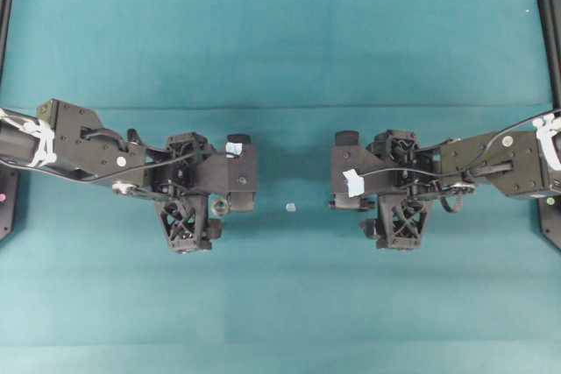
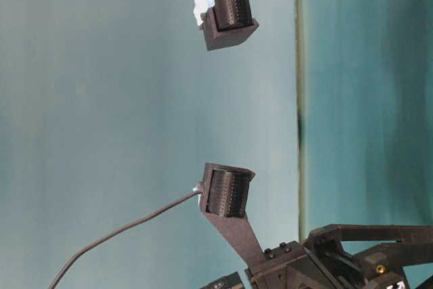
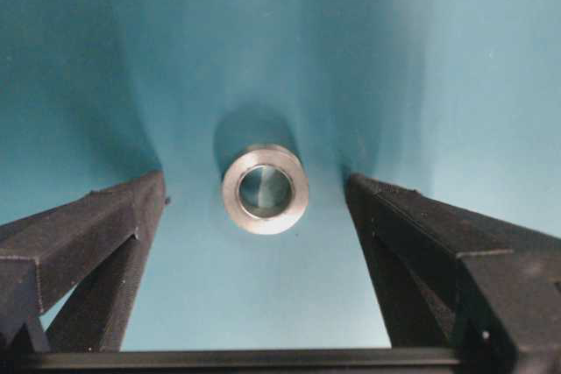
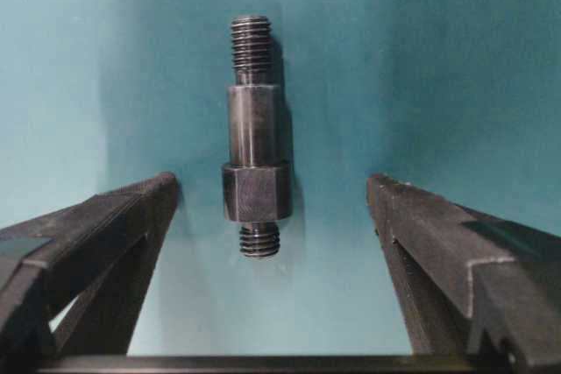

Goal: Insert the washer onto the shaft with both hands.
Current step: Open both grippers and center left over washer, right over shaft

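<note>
A teal cloth-covered table (image 1: 280, 59) fills the overhead view, with the two black arms reaching in from its left and right edges towards the middle.

The left black gripper with long tapered fingers (image 3: 254, 183) has its jaws spread wide and holds nothing. One finger (image 3: 105, 225) shows at each side of its wrist view, with a washer on the cloth between them. The right black gripper of the same build (image 4: 272, 183) is also fully apart and empty.

The short dark grey stepped metal shaft (image 4: 254, 159) lies on the cloth just ahead of the right gripper, so that arm is clearly the nearer one. Its long axis runs straight away from the gripper, near to far, along the line of the fingers rather than across them. The hexagonal collar near its close end sits level with the fingertips, a little left of the midline, and touches neither finger. Judging from this, closing the jaws should catch the collar across its width.

The small silvery metal washer (image 3: 264, 188) rests on the cloth between the left gripper's fingertips, roughly centred and clear of both. Its hole faces the wrist camera; whether it lies flat or is tipped up I cannot tell.

A tiny pale speck (image 1: 290, 207) lies between the two arms.
</note>
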